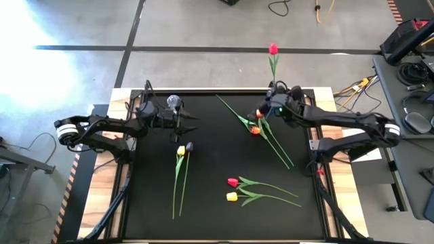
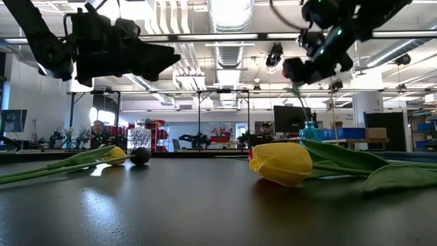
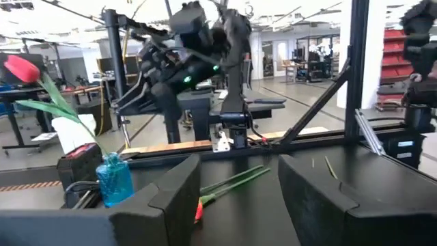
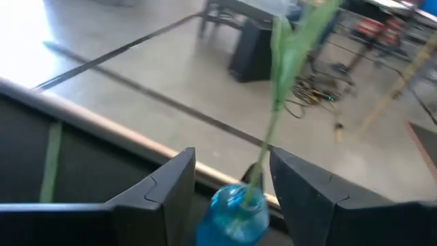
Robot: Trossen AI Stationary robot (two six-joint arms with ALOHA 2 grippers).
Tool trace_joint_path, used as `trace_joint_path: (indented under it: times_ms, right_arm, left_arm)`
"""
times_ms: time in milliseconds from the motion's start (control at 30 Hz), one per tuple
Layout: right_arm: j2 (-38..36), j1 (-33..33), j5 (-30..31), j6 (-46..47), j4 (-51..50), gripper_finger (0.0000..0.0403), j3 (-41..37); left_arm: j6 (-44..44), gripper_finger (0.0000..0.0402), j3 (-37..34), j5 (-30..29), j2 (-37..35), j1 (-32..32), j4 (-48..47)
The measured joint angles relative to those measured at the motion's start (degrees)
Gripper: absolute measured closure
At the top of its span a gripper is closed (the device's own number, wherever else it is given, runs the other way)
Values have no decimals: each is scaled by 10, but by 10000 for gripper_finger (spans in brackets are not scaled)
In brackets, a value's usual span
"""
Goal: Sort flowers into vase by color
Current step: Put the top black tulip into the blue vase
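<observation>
- Right hand point(image 1: 271, 103) up at the far edge of the bench point(image 1: 217, 210), fingers point(image 4: 160, 188) spread with a gap either side of the green stem; pinching nothing.
- Directly under and between those fingers: a blue vase point(image 4: 232, 215) with one red tulip point(image 1: 273, 49) already standing in it, head leaning out beyond the bench edge. Judged as the one flower placed so far.
- Left hand point(image 1: 188, 123) hovering above the far-left part of the bench, fingers point(image 3: 174, 195) spread and empty; a clear vase point(image 1: 175, 102) just behind it, apparently without flowers.
- Just in front of the left hand: a yellow tulip point(image 1: 180, 151) and a dark purple one point(image 1: 189, 146), lying side by side.
- Close below the right hand: a crossed bundle of red and orange tulips point(image 1: 255, 129).
- Well away from both hands, at the near side: a red tulip point(image 1: 232, 182) and a yellow tulip point(image 1: 232, 196) lying flat.
- Most of the sorting judged still left to do.
</observation>
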Motion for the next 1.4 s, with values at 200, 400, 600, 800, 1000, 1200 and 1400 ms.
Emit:
trace_joint_path:
  times_ms: [200, 400, 600, 800, 1000, 1200, 1400]
  right_arm:
    - [-46, 103, -28, 32, -102, 269, 8]
    - [-55, 184, -75, 83, -186, 314, 7]
    - [-15, 224, -80, 163, -227, 321, 7]
    - [56, 224, -182, 290, -302, 277, 3]
    - [111, 187, -241, 318, -335, 230, -6]
    - [130, 121, -303, 260, -284, 229, -9]
    - [174, 87, -345, 230, -261, 247, -9]
  left_arm:
    - [27, 311, 0, 1, 0, 0, -35]
    - [47, 394, -9, 2, 0, -2, -56]
    - [47, 400, -47, -7, 0, -2, -31]
    - [45, 400, -59, -8, 0, -2, -6]
    - [45, 401, -52, -8, 0, -2, -2]
    - [46, 401, -49, -5, 0, -2, -1]
    - [43, 401, -49, -5, 0, -2, -5]
